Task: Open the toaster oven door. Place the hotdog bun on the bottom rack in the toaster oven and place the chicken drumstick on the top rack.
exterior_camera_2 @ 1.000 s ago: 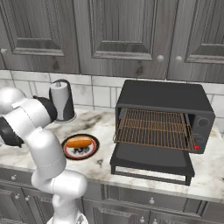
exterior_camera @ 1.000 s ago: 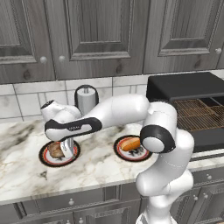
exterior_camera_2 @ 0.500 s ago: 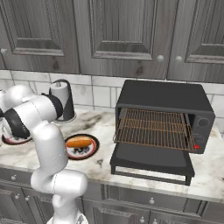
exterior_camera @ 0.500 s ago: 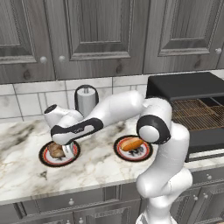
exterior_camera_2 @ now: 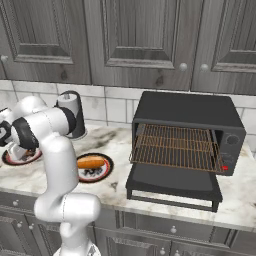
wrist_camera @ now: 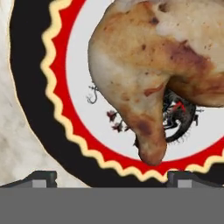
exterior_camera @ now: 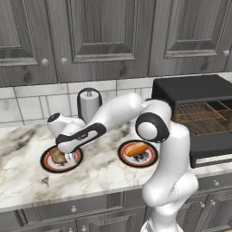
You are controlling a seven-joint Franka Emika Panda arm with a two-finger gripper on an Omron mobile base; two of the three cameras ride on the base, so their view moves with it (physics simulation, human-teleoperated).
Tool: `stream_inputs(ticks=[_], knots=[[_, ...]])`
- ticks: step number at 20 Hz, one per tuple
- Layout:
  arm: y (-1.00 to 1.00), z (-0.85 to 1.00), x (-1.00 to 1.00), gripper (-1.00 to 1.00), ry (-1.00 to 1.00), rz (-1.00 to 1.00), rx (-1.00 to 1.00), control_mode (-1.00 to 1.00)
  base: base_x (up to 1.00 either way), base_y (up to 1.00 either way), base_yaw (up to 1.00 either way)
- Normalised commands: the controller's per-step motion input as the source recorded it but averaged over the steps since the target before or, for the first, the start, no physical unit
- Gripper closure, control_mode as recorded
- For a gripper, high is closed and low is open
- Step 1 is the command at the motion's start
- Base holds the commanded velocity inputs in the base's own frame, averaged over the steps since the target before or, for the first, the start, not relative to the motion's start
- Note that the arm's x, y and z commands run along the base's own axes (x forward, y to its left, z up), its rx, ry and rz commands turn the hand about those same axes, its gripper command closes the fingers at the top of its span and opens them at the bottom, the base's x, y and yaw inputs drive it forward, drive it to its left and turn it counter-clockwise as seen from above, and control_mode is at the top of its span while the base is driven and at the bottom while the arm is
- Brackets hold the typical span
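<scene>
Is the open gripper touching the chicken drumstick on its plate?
Cannot tell. In the hand view the fingertips sit by the plate rim, beside the drumstick; the left base view hides the gripper tips.

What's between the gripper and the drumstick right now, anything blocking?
Nothing visible. The gripper hangs open beside the drumstick, at the rim of its plate; in the hand view the meat lies straight ahead between the fingertips, with bare plate below it. The bun sits apart on another plate.
</scene>
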Motion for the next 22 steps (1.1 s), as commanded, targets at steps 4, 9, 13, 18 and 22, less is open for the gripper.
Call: stream_inputs(ticks=[4,9,13,18,22], knots=[[0.21,-0.22,0.13,-1.0,-0.04,0.0,0.0,-1.0,0.0,0.0,0.0],[0.21,-0.27,0.22,-1.0,0.0,0.0,0.0,-1.0,0.0,0.0,0.0],[0.12,-0.01,0.44,-1.0,0.0,0.0,0.0,-1.0,0.0,0.0,0.0],[0.11,-0.11,0.43,-1.0,0.0,0.0,0.0,-1.0,0.0,0.0,0.0],[0.0,-0.43,0.07,1.0,0.0,0.0,0.0,-1.0,0.0,0.0,0.0]])
